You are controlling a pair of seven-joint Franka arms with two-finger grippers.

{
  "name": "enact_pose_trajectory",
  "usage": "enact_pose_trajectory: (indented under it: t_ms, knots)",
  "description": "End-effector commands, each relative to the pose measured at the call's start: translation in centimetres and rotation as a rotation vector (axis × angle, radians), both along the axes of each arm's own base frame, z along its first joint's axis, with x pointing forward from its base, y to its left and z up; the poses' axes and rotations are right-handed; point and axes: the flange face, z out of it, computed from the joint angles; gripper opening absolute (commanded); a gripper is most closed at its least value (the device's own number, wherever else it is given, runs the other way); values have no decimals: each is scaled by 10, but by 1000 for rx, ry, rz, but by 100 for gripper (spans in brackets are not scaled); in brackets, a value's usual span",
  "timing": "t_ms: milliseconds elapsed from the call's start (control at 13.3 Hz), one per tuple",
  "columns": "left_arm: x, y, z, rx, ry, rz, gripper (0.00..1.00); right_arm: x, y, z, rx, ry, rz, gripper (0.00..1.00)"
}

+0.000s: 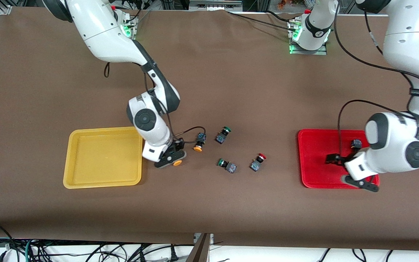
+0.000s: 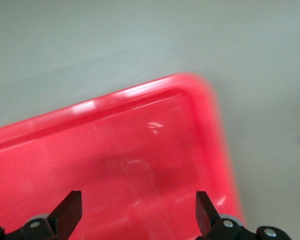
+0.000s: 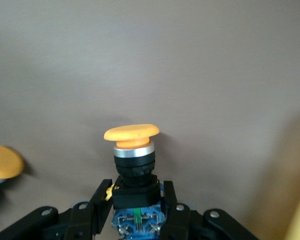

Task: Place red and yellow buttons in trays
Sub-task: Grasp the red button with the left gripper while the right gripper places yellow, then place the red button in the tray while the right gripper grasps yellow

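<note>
1. Where the desk (image 1: 231, 91) nears the right arm's end, the yellow tray (image 1: 86, 180) lies flat with nothing in it.
2. Just beside that tray, the right hand (image 1: 175, 154) is clamped on a yellow button (image 3: 132, 157) by its dark body, its cap (image 1: 177, 163) showing under the hand in the front view.
3. A second yellow button (image 1: 198, 142) lies on the desk just beside the right hand.
4. Near the middle lie two green buttons, one (image 1: 223, 134) farther from the front camera and one (image 1: 227, 165) nearer.
5. A red button (image 1: 258, 162) lies beside the nearer green one, toward the left arm's end.
6. The red tray (image 1: 315, 145) sits at the left arm's end, with a button's dark body (image 1: 356, 143) in it, its cap hidden.
7. Over the red tray hangs the left hand (image 2: 137, 212), its fingers (image 2: 70, 207) apart and holding nothing.
</note>
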Motion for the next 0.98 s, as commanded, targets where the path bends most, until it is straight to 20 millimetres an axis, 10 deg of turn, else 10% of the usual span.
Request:
enact_pose_trajectory:
  t_ms: [0,301,376,527,903]
  knots:
    - [3,-94,-4,-7,-75,-14,100,25,-67,57,-19,27,-60,12]
    - [-8,-179,-32,-19,-146,-94,100,46,-194,44,-133,87,-2,22]
    - [-11,-195,-43,-22,-172,-118,100,46,-235,16,-132,118,-27,40]
    - [-16,-214,-51,-28,-193,-140,100,43,-246,3,-126,117,-42,100]
    - [-30,-248,-63,-28,-188,-142,100,45,-203,46,-4,157,-163,100]
